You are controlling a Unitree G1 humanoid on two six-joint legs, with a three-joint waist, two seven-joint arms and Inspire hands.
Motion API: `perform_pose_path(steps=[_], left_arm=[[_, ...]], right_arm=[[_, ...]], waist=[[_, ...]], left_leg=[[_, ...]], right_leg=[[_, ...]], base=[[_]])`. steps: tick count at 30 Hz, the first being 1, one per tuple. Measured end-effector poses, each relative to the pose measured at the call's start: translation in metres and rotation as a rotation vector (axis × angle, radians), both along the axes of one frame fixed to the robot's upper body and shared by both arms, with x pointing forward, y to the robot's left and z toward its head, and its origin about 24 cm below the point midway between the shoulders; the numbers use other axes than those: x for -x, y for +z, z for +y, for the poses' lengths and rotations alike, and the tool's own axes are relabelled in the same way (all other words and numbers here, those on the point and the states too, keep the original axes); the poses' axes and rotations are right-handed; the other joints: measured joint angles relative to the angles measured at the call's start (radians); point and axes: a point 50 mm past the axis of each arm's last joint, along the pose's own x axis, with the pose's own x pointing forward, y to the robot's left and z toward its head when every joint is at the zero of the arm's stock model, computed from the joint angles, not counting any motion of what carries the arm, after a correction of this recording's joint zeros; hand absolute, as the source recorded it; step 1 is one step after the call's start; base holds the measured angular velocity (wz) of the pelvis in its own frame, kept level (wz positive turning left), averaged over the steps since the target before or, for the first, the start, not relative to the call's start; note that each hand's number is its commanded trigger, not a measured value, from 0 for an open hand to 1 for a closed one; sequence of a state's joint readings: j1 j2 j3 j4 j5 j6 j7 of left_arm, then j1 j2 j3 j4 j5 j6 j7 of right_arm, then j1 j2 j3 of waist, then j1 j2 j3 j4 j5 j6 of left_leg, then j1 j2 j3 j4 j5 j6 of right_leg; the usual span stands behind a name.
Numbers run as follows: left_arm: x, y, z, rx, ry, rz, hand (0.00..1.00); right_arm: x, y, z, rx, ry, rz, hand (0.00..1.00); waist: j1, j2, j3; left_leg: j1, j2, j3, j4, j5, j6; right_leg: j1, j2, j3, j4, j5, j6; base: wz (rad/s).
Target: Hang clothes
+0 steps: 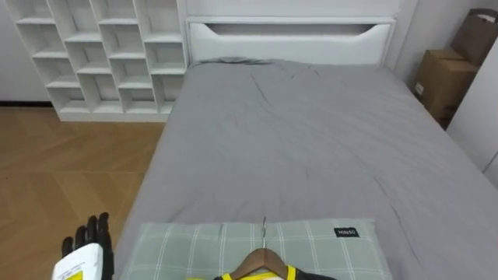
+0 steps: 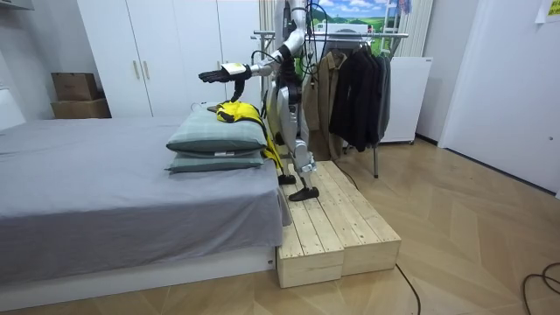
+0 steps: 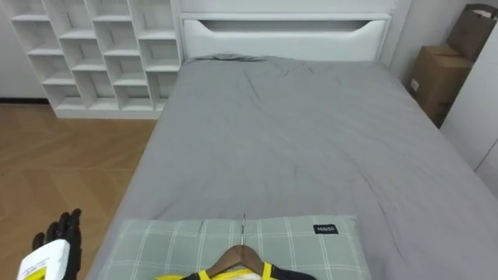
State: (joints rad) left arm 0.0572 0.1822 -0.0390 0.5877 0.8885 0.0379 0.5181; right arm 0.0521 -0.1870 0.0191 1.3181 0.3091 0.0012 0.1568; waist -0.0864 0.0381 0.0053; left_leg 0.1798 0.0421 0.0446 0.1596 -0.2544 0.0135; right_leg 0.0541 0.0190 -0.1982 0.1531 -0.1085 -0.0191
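Evidently awaiting pickup, the yellow garment (image 1: 289, 273) on its wooden hanger (image 1: 261, 260) rests atop the green checked pillow (image 1: 179, 245), with the left robot hand (image 1: 89, 243) hovering nearby, open and empty.

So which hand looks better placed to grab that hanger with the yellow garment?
Likely the left: the left hand is held out, open, just beside the green checked pillow where the wooden hanger lies with the yellow garment.

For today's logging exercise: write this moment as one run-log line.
left hand: open, raised beside bed | yellow garment: on hanger, lying on plaid pillow | pickup: not yet done
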Motion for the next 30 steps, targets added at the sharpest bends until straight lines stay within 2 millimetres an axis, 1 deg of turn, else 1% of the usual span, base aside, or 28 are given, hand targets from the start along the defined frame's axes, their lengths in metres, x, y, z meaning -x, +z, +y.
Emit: perform_pose_path(steps=[5, 13, 19, 25, 30], left_arm=[[0.000, -0.003, -0.006, -0.002, -0.049, 0.045, 0.00], [-0.001, -0.004, -0.012, -0.043, -0.112, 0.072, 0.00], [-0.001, -0.005, -0.016, -0.061, -0.143, 0.084, 0.00], [0.000, -0.007, -0.018, -0.054, -0.156, 0.109, 0.00], [0.000, -0.011, -0.027, -0.041, -0.200, 0.148, 0.00]], right_arm=[[-0.003, 0.000, 0.002, -0.004, 0.009, -0.005, 0.00], [-0.007, 0.001, 0.002, 0.001, 0.048, -0.017, 0.00], [-0.008, 0.001, 0.001, 0.010, 0.076, -0.023, 0.00], [-0.009, 0.001, -0.001, 0.016, 0.081, -0.023, 0.00], [-0.009, 0.002, -0.001, 0.017, 0.082, -0.025, 0.00]], waist=[[-0.010, -0.007, 0.0044], [-0.018, -0.008, 0.0053], [-0.018, -0.007, 0.0042], [-0.018, 0.000, -0.0004], [-0.021, 0.003, -0.0018]], left_leg=[[0.002, -0.001, 0.005, -0.004, 0.000, 0.000], [0.002, -0.001, 0.008, -0.008, 0.000, 0.000], [0.002, -0.001, 0.008, -0.007, 0.000, 0.000], [0.002, -0.001, 0.008, -0.007, 0.000, 0.000], [0.002, -0.001, 0.008, -0.006, 0.000, 0.000]], right_leg=[[-0.001, 0.000, 0.004, -0.001, 0.000, 0.001], [-0.003, 0.001, 0.006, -0.003, 0.000, 0.001], [-0.003, 0.001, 0.006, -0.002, 0.000, 0.001], [-0.003, 0.000, 0.006, -0.001, 0.000, 0.001], [-0.003, 0.001, 0.006, 0.000, 0.000, 0.001]], base=[[-0.02], [0.00], [0.00], [0.00], [0.00]])
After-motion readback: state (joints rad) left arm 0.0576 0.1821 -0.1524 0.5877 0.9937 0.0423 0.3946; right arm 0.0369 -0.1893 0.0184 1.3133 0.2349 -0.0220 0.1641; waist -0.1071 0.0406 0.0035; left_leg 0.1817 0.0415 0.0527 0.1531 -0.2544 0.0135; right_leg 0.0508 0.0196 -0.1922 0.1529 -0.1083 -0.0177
